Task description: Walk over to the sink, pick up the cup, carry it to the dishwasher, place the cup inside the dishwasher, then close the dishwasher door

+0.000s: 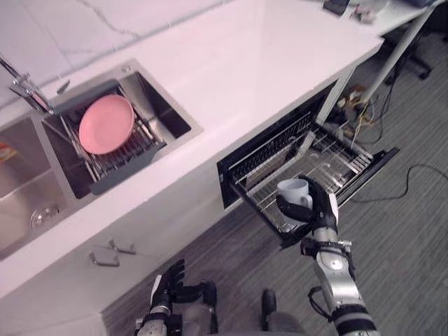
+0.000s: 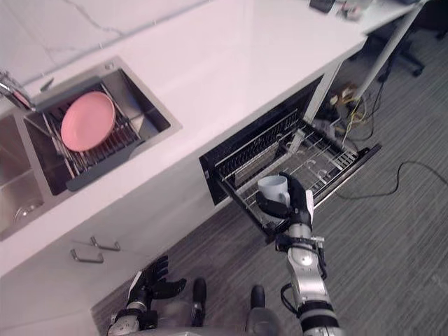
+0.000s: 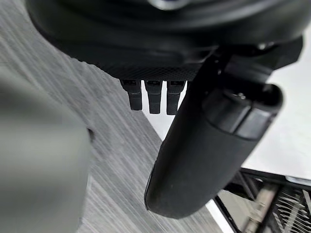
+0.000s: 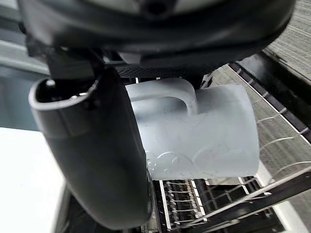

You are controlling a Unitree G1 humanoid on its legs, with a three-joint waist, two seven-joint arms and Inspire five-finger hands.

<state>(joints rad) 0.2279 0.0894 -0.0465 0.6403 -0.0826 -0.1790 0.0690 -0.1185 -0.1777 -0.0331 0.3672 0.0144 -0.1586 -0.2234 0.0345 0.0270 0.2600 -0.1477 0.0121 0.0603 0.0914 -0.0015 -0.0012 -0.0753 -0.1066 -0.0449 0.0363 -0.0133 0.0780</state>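
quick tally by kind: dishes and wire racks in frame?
Cups: 1, the cup, held in the right hand
Plates: 1, the pink plate
Wire racks: 2, the dishwasher rack and the sink rack under the plate
Total: 4

A white countertop (image 1: 280,56) is stretching beyond and to the left of the right hand (image 1: 323,210), carrying a few small dark items (image 1: 337,5) at its corner far beyond the hand. Well left of the hand, a sink (image 1: 171,115) is sitting sunk in the countertop, holding a grey drain rack (image 1: 119,176) with a pink plate (image 1: 106,124) lying on its wires. Under and just beyond the hand, the wire rack (image 1: 336,157) of the open dishwasher (image 1: 231,175) is standing pulled out. Striped grey floor (image 1: 413,245) is spreading below, with tangled cables (image 1: 357,112) lying beyond the hand.
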